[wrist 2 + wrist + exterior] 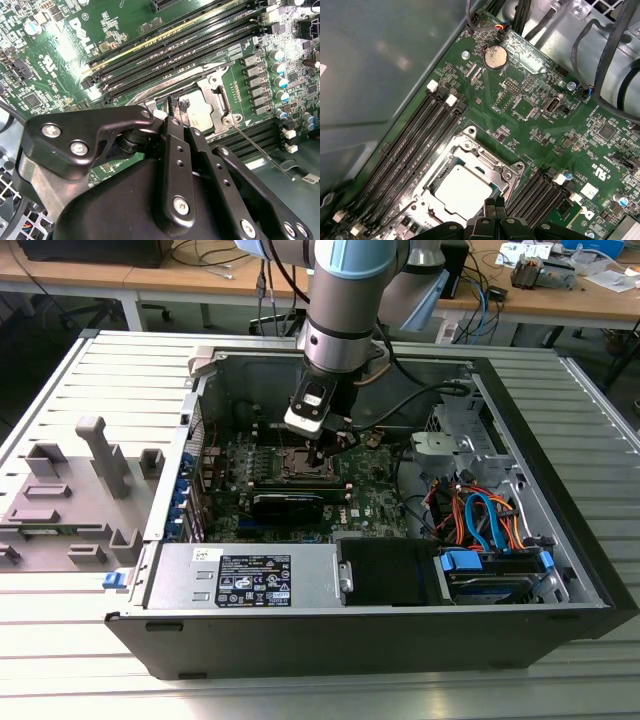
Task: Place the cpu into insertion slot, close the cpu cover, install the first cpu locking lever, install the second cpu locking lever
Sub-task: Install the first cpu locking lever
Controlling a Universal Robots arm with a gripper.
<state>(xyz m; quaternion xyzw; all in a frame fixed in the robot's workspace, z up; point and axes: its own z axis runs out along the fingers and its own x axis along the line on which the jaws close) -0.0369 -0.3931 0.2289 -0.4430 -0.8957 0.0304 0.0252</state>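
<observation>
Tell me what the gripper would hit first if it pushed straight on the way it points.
Most likely the metal cover framing the chip. In the first wrist view the gripper points down at the cover's edge, right beside the chip. The gap between them is unclear.

A grey ribbed metal table [60, 650] carries 2 things. An open black computer case [380, 640] lies on its side across the table's middle. A grey moulded fixture [70, 505] with upright posts stands just beside it, toward the table's edge at the exterior view's left.
</observation>
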